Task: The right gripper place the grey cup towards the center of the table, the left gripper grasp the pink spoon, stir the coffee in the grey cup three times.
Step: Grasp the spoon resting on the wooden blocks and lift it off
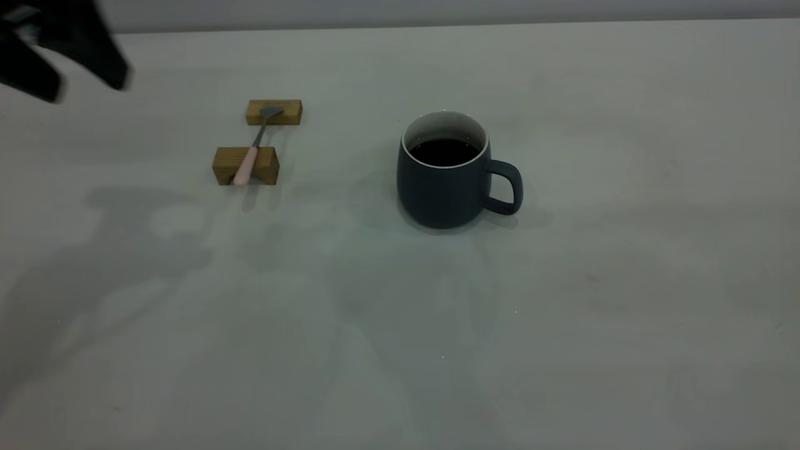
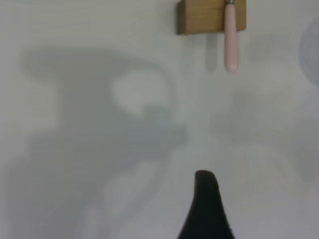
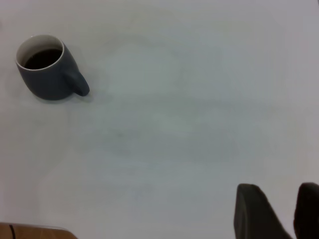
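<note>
Left claw (image 1: 56, 59) above table (image 1: 562, 325), pink spoon (image 1: 250, 156) on blocks (image 1: 245, 165)

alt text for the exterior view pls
A grey cup of dark coffee stands mid-table, handle to the view's right. To its left a pink spoon bridges two wooden blocks; the left gripper is top left.

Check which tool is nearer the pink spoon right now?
Left. The left tool hovers up-left of the pink spoon; the right tool is outside the exterior view, apart from the grey cup.
</note>
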`<state>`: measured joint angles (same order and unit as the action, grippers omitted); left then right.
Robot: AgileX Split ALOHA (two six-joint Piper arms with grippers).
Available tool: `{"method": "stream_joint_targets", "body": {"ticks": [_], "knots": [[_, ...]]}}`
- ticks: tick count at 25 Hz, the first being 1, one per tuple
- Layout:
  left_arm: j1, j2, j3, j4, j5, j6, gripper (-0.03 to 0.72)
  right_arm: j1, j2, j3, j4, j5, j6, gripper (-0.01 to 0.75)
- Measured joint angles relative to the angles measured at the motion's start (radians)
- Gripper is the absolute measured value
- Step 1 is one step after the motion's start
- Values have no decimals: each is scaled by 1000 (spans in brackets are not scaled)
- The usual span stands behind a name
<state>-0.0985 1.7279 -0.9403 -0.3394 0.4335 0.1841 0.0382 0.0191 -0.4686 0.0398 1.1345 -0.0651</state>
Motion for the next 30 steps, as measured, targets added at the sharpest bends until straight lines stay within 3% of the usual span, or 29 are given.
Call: {"method": "stream_joint_targets", "body": {"ticks": [8, 23, 26, 30], "knots": [[-96, 336, -223, -3, -13, -23, 639, 0, 0, 0, 0, 0, 0, 237], [-110, 663, -479, -5, -1, -27, 601, 0, 0, 0, 0, 0, 1, 237], [-119, 689, -521, -7, 19, -31, 502, 0, 0, 0, 0, 0, 1, 237], [-122, 692, -552, -19, 62, -35, 238, 0, 0, 0, 0, 0, 1, 237]]}}
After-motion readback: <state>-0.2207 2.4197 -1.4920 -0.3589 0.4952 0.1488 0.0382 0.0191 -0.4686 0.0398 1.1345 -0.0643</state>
